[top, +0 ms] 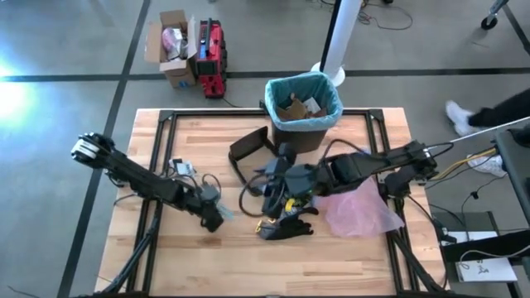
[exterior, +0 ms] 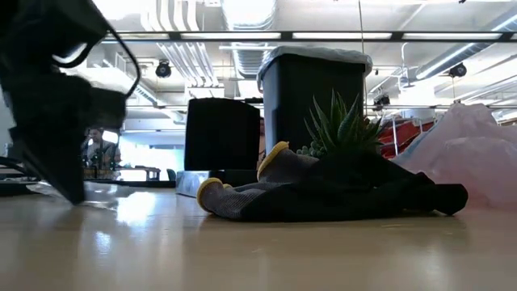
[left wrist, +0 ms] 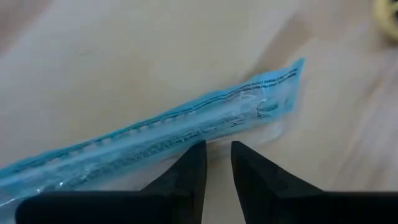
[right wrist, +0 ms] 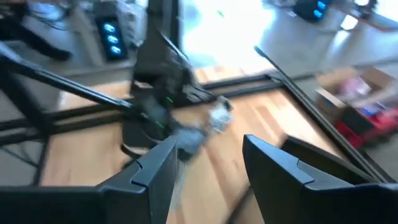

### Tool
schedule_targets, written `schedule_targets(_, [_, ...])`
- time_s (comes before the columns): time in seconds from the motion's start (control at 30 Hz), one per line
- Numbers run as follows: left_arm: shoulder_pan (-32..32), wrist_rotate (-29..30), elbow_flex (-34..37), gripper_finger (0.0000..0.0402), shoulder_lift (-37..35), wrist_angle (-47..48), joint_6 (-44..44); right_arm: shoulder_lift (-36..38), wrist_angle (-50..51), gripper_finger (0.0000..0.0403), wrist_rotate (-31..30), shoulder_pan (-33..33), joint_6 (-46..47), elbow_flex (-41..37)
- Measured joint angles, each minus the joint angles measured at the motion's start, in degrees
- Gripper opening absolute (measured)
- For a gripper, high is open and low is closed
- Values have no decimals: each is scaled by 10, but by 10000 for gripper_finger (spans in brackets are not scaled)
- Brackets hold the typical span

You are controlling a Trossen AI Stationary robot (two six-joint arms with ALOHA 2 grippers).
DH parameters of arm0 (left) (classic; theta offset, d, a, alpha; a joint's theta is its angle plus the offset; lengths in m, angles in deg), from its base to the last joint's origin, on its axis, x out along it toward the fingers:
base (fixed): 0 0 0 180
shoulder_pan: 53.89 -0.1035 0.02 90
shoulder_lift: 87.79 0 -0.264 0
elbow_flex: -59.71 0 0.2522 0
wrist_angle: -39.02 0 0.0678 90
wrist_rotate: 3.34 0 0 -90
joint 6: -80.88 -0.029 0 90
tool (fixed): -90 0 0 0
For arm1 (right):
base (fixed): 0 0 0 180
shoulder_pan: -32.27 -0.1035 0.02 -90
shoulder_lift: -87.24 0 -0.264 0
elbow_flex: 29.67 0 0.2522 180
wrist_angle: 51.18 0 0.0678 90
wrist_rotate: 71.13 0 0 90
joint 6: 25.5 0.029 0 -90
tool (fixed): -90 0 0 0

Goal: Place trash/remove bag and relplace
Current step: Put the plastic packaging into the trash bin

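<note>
Two arms were over the pale wooden table (top: pixel 348 248). Black bin (top: pixel 303 106) with thin translucent teal-blue plastic liner bag (top: pixel 330 86) sat at the table's 12 o'clock edge, crumpled brown paper trash (top: pixel 291 106) and white scraps already inside. Crinkly pink translucent plastic bag (top: pixel 360 209) lay at roughly 4 o'clock of table centre, black-and-yellow glove (top: pixel 286 225) and green leafy plant tuft (exterior: pixel 343 125) just beside it.

Right gripper (right wrist: pixel 205 158) hovered near table centre above the glove, jaws apart, nothing between them.

Left gripper (left wrist: pixel 217 163) was low at about 8 o'clock of centre, fingers nearly together, tips right at the edge of a flat light-blue printed plastic wrapper (left wrist: pixel 186 134) lying on the wood. Can't tell if the film was actually pinched or just touched.

Handling guess: wrapper is featherweight, floppy, slick, lies flat, so hard to get under. Best to pinch a raised crinkle or the long edge, not the middle. Liner bag: soft, tears easily; grab at the folded rim.
</note>
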Motion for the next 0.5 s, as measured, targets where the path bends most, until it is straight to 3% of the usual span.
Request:
schedule_targets(0.1, [0,11,-22,62,28,-72,-13,-19,7,166,10,-4,-7,0])
schedule_targets(0.23, [-2,12,-78,61,51,-68,-16,-49,24,165,61,-7,-15,-1])
schedule_targets(0.5, [-3,-2,-181,66,24,78,-52,-138,68,181,144,-13,-1,-1])
